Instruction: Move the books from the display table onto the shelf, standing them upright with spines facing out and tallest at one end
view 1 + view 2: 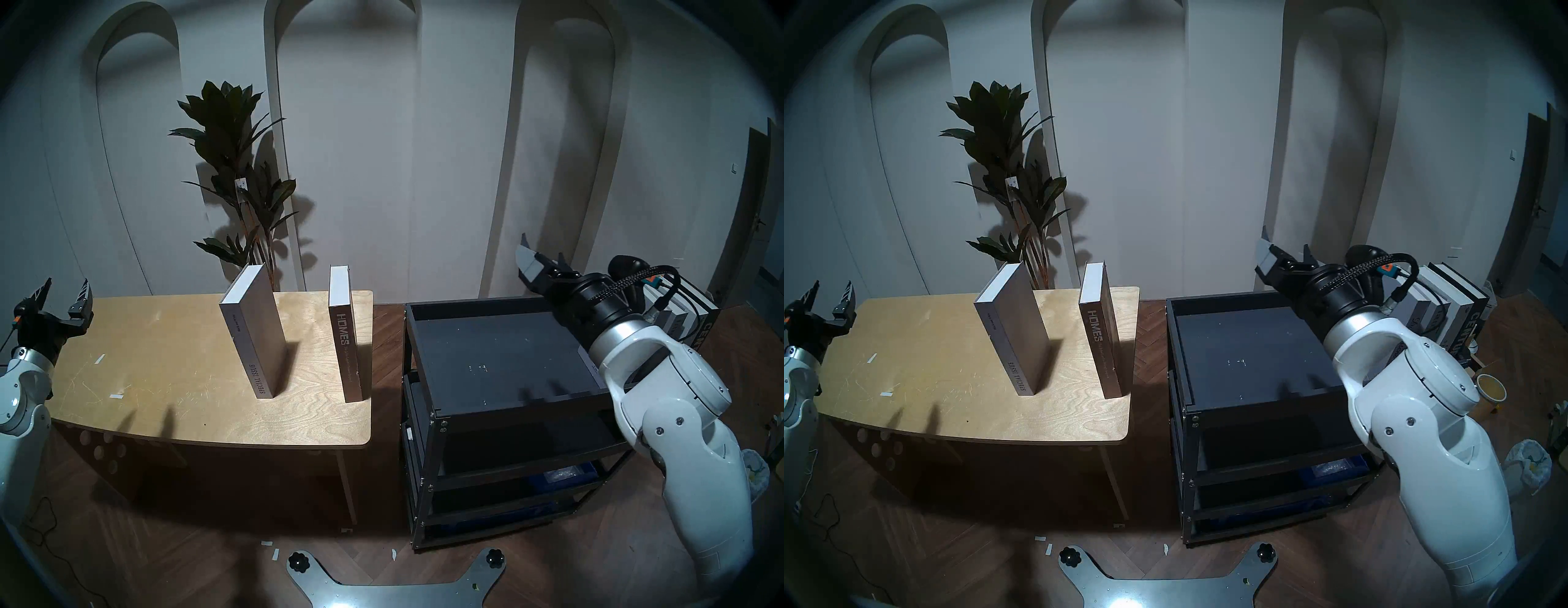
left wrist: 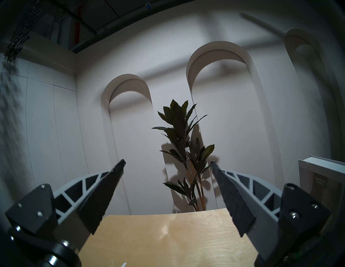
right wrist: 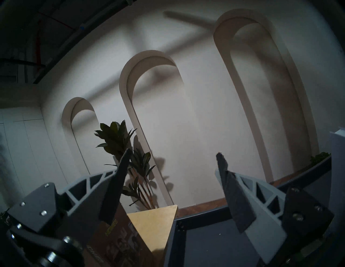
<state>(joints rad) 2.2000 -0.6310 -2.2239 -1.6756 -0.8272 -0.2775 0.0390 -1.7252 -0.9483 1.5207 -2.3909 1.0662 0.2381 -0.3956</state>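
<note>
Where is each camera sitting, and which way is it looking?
Head stereo left: up on the head, looking down at the display table, the shelf and both arms.
Head stereo right: beside it, nearly the same picture; books show behind the right arm.
Left wrist: behind the open left gripper, facing the plant and wall across the table.
Right wrist: tilted, behind the open right gripper, over the shelf's corner, the HOMES book at lower left.
Both wrist views share the plant.
</note>
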